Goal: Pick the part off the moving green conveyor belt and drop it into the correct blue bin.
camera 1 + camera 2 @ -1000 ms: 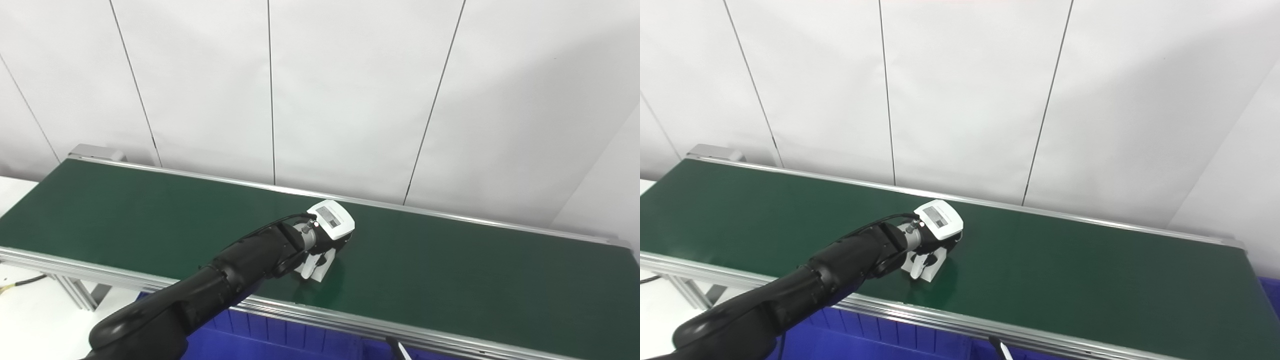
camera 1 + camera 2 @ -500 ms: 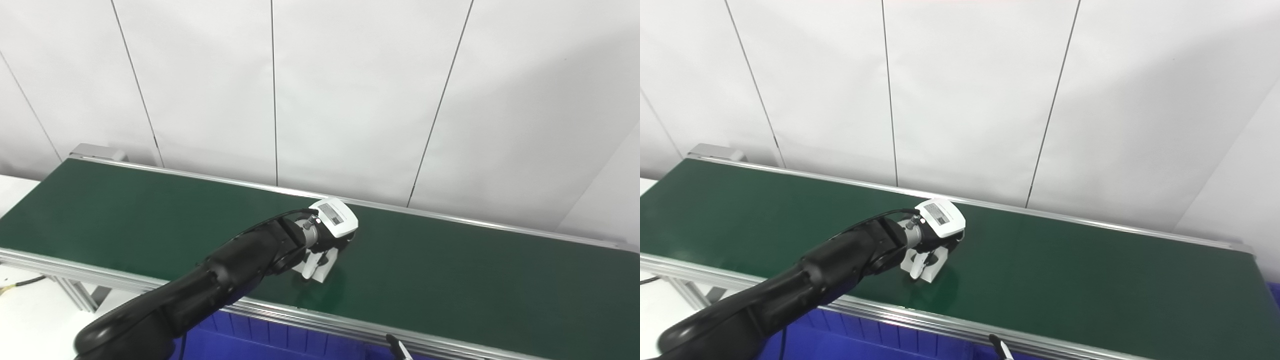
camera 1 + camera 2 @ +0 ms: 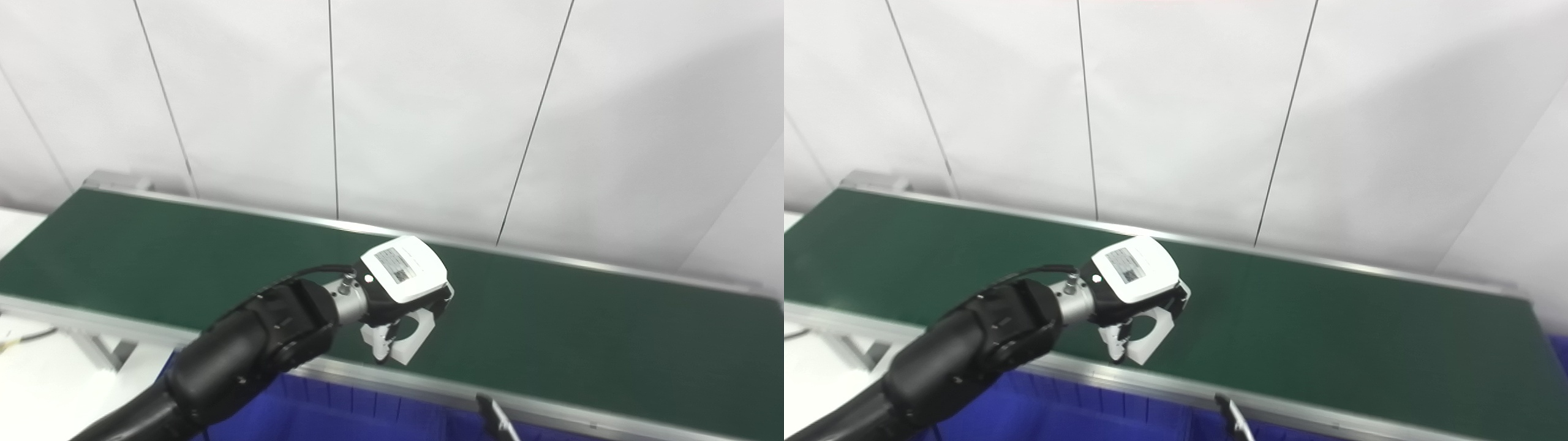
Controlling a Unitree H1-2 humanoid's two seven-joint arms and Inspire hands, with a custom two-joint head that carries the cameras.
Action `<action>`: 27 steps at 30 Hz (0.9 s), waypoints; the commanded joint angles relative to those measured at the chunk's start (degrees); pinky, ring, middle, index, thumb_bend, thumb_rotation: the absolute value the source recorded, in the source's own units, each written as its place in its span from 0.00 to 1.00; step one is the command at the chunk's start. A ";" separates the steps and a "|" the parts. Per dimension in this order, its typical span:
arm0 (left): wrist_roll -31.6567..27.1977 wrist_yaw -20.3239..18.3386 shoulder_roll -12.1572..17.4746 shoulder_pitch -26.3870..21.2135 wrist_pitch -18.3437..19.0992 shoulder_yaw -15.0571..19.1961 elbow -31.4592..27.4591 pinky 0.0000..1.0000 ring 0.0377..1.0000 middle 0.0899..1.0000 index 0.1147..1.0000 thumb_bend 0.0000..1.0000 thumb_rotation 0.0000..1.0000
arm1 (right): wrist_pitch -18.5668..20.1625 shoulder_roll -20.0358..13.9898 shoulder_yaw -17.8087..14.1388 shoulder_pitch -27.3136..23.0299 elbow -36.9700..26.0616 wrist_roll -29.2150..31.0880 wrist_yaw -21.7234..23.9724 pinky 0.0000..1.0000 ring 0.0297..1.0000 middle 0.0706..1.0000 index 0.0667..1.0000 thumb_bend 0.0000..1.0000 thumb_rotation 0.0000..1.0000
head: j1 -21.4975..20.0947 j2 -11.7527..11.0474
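My left hand (image 3: pixel 401 288) (image 3: pixel 1134 285) has its fingers closed around a white blocky part (image 3: pixel 405 337) (image 3: pixel 1145 334) with a round hole. It holds the part in the air over the near half of the green conveyor belt (image 3: pixel 551 324). The hand's white back plate with a label faces up and hides the top of the part. Below the belt's near rail lies a blue bin (image 3: pixel 318 416) (image 3: pixel 1072 413). Of my right hand only a dark fingertip (image 3: pixel 496 419) (image 3: pixel 1234 419) pokes up at the bottom edge.
The belt runs left to right between silver rails (image 3: pixel 429 392), with white wall panels (image 3: pixel 429 110) right behind it. A white surface (image 3: pixel 37 380) and a cable lie at the lower left.
The left hand has lifted the white part off the belt and pulled it back toward the near rail. The view has shifted a little as well.
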 commanded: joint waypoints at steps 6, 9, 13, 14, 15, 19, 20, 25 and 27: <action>-1.63 -9.84 1.73 1.65 1.42 5.53 -10.38 0.37 0.35 0.40 0.47 0.50 0.00 | -2.86 -0.15 -4.89 1.18 -6.07 2.75 5.97 0.90 0.93 0.94 0.92 0.81 0.99 | 5.09 4.50; -1.55 -11.78 2.53 3.34 -0.10 6.55 -11.98 0.33 0.33 0.40 0.48 0.50 0.00 | -2.82 0.07 -7.08 1.77 -7.46 3.27 8.51 0.91 0.93 0.94 0.91 0.82 1.00 | 7.27 5.81; -2.04 -13.40 4.19 6.33 -1.30 8.02 -13.69 0.30 0.35 0.40 0.47 0.50 0.00 | -2.72 0.39 -9.67 2.44 -8.67 3.35 11.18 0.91 0.92 0.93 0.92 0.84 1.00 | 8.91 6.52; -2.09 -13.41 4.79 7.16 -1.67 8.54 -13.74 0.30 0.34 0.40 0.47 0.50 0.00 | -2.67 0.55 -10.30 2.64 -8.95 3.26 11.80 0.91 0.92 0.93 0.92 0.85 1.00 | 8.98 6.53; -2.46 -13.10 5.70 8.11 -2.21 9.24 -13.41 0.30 0.34 0.40 0.47 0.50 0.00 | -2.53 0.70 -10.88 2.84 -9.29 3.21 12.41 0.91 0.92 0.93 0.92 0.85 1.00 | 9.59 6.45; -3.97 -10.59 7.71 11.17 -3.91 12.03 -11.84 0.40 0.39 0.42 0.46 0.50 0.00 | -2.71 1.28 -12.58 3.20 -9.58 3.84 14.56 0.90 0.93 0.93 0.92 0.83 1.00 | 10.48 6.25; -4.07 -10.06 8.07 11.73 -4.24 12.62 -11.53 0.42 0.41 0.43 0.44 0.50 0.00 | -2.77 1.43 -12.95 3.24 -9.51 3.93 14.98 0.90 0.93 0.93 0.92 0.82 1.00 | 10.60 6.21; -4.07 -7.41 10.30 14.70 -5.56 15.99 -9.87 0.39 0.40 0.41 0.45 0.50 0.00 | -2.84 1.86 -14.48 3.43 -9.17 4.23 16.87 0.89 0.93 0.93 0.91 0.81 0.99 | 11.54 5.65; -3.13 -6.89 10.96 16.11 -5.12 17.36 -9.75 0.45 0.43 0.44 0.43 0.51 0.00 | -2.84 2.02 -15.00 3.58 -9.09 4.23 17.49 0.90 0.93 0.93 0.91 0.81 0.99 | 11.80 5.39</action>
